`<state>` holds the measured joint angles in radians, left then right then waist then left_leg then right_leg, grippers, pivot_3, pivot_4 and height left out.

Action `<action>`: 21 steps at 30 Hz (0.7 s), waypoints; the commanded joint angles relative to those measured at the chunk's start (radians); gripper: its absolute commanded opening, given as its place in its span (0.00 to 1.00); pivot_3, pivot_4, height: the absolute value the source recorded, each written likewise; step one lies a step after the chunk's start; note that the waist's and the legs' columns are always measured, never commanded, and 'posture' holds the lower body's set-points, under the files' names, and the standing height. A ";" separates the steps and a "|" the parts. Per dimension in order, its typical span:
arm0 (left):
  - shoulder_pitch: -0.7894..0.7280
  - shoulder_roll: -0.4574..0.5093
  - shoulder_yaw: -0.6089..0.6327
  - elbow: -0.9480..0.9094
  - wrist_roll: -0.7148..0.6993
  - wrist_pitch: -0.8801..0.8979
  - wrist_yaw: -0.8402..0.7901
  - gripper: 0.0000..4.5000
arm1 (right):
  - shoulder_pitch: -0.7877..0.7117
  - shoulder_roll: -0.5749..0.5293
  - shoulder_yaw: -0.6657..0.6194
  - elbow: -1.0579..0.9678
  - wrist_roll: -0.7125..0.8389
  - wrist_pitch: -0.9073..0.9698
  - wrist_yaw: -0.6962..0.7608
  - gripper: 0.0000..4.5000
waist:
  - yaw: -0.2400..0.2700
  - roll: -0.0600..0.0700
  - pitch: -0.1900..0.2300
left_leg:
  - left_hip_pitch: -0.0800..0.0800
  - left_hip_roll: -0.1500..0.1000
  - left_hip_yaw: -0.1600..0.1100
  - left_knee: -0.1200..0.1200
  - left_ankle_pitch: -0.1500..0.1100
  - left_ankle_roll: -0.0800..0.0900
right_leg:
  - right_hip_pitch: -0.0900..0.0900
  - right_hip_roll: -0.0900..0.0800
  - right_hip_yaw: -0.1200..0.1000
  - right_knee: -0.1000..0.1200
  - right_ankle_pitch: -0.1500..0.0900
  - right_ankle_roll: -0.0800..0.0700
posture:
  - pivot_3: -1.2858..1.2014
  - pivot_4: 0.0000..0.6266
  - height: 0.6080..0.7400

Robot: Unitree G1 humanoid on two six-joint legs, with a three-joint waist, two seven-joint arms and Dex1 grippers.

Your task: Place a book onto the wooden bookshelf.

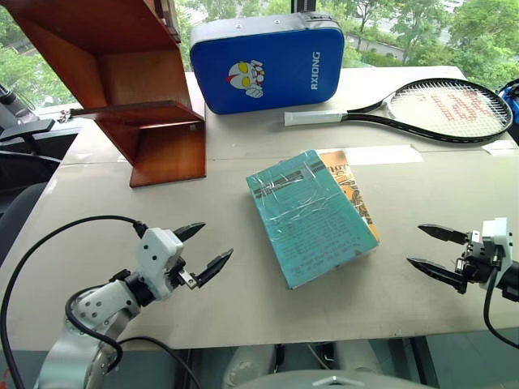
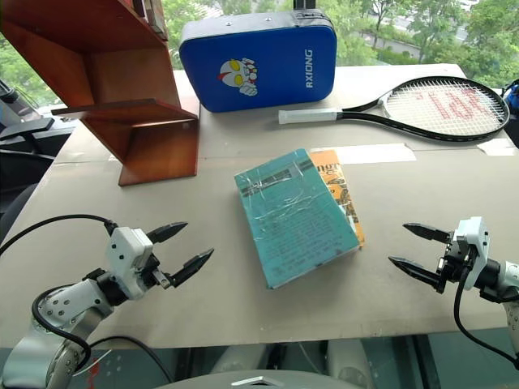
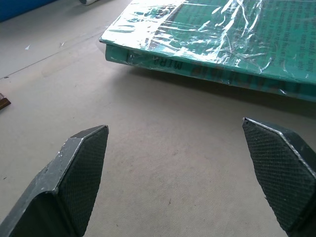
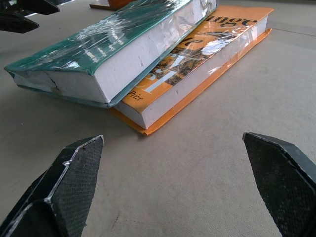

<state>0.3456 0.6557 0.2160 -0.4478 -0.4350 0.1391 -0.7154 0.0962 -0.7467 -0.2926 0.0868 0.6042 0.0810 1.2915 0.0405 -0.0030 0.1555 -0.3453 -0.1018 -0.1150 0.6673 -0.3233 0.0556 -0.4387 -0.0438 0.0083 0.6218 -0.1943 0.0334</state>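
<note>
The teal book (image 1: 306,215) lies flat in the middle of the table, wrapped in glossy taped plastic and resting partly on an orange-yellow book (image 1: 354,194). Its spine faces my left wrist view (image 3: 197,66); its page edge shows in the right wrist view (image 4: 143,52). The wooden bookshelf (image 1: 130,89) stands at the table's far left. My left gripper (image 1: 204,247) is open, low over the table, left of the book and apart from it. To the right of the book my right gripper (image 1: 426,247) is open too, holding nothing.
A blue padded case (image 1: 268,61) with a cartoon face stands at the back centre. A tennis racket (image 1: 422,109) lies at the back right. Bare table (image 1: 243,308) stretches between the grippers and the front edge.
</note>
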 commanded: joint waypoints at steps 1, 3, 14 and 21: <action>-0.001 -0.019 -0.015 0.015 0.025 -0.056 -0.023 0.99 | -0.009 -0.011 -0.039 -0.014 0.006 -0.010 0.002 1.00 | 0.000 0.000 0.000 | 0.000 0.000 0.000 0.000 0.000 0.000 | 0.000 0.000 0.000 0.000 0.000 0.000 | 0.52 0.24 1.00; -0.004 -0.031 -0.033 0.035 0.054 -0.088 -0.034 0.99 | -0.008 -0.019 -0.047 -0.016 -0.001 -0.012 -0.005 1.00 | 0.000 0.001 0.000 | 0.000 0.000 0.000 0.000 0.000 0.000 | 0.000 0.000 0.000 0.000 0.000 0.000 | 0.52 0.24 1.00; -0.025 -0.062 -0.057 0.061 0.075 -0.107 -0.051 0.99 | 0.003 -0.002 -0.051 -0.010 -0.011 -0.043 -0.001 1.00 | 0.000 0.001 0.000 | 0.000 0.000 0.000 0.001 0.000 0.000 | 0.000 0.000 0.000 0.001 0.000 0.000 | 0.52 0.24 1.00; -0.050 -0.073 -0.070 0.053 0.070 -0.077 -0.051 0.99 | 0.024 0.004 -0.063 -0.025 -0.009 -0.052 -0.003 1.00 | 0.000 0.001 0.000 | 0.000 0.000 0.000 0.001 0.000 0.000 | 0.000 0.000 0.000 0.001 0.000 0.000 | 0.52 0.24 1.00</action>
<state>0.3034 0.5819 0.1456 -0.3751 -0.3571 0.0639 -0.7630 0.1131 -0.7412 -0.3208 0.0878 0.5873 0.0477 1.2836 0.0400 -0.0024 0.1550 -0.3450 -0.1018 -0.1147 0.6685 -0.3233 0.0556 -0.4386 -0.0437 0.0084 0.6233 -0.1941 0.0332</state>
